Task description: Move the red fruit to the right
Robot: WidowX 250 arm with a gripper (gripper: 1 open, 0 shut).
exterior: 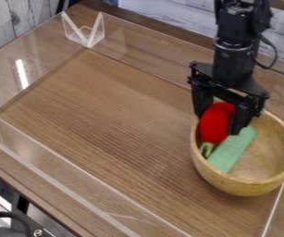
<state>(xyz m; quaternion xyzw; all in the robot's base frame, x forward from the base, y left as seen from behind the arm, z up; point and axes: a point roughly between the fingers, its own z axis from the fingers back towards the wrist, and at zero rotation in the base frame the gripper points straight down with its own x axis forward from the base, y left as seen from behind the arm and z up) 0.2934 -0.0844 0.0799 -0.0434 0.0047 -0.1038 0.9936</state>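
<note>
Judging the placing step nearly done, I see my gripper spread around the red fruit at the wooden bowl's eleven o'clock rim; next I'd lift clear

You are looking at a wooden table with a brown, straight-grained top, seen at an angle from above. Clear plastic walls run along its edges, and a small clear bracket stands at the far left corner. One thing rests directly on the tabletop: a round wooden bowl, pale and upright, sitting near the right edge toward the front. Beyond the far edge you see whitish planks.
</note>
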